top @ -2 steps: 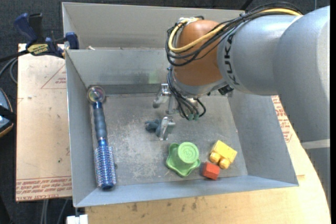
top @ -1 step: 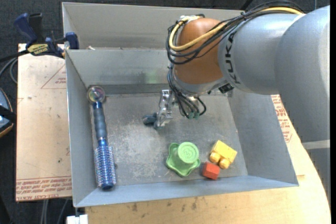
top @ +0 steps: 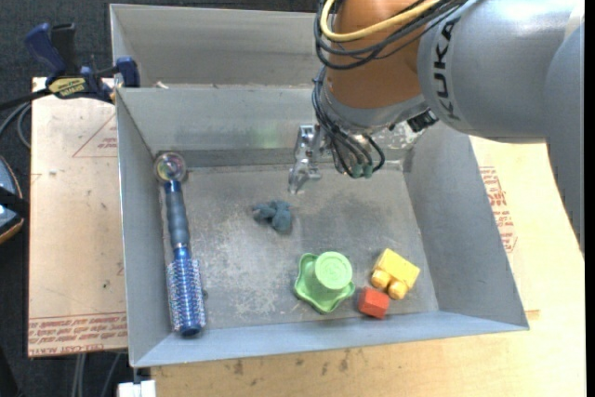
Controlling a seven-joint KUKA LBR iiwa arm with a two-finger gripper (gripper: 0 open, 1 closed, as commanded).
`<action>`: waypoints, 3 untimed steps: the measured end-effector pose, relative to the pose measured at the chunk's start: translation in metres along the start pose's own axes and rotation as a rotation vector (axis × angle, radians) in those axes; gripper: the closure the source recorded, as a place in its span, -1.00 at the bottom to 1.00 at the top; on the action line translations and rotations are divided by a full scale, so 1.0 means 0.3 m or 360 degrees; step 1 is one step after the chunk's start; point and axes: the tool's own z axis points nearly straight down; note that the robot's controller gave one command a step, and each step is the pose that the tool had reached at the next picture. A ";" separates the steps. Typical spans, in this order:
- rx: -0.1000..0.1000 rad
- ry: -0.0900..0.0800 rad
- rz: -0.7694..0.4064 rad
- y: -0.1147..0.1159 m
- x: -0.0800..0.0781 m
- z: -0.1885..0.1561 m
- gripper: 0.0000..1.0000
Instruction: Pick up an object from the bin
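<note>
We see the gripper (top: pixel 303 170) hanging below the arm's orange wrist cover, near the back wall of the grey metal bin (top: pixel 139 163) and a little right of its middle. We cannot tell how far it is open, and we see nothing held in it.

The thing nearest to it is a small, lumpy grey-blue object (top: pixel 274 217), whose kind we cannot make out. It lies on the bin floor just in front of the gripper and slightly to its left in the view, apart from it.

Along the left side of the floor lies a blue hairbrush (top: pixel 178 248), bristle end towards the front wall and rounded clear handle end towards the back. Near the front wall, right of centre, sits a green cup with a wavy rim (top: pixel 324 281). Just to its right lie a yellow toy block (top: pixel 396 271) and a small red block (top: pixel 374 303), close together and well apart from the gripper.
</note>
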 end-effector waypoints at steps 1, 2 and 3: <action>0.0001 0.0015 0.0002 -0.001 0.007 0.019 -1.00; -0.0002 0.0008 -0.0365 0.043 -0.044 0.405 -1.00; -0.0004 -0.0008 -0.0361 0.043 -0.053 0.392 1.00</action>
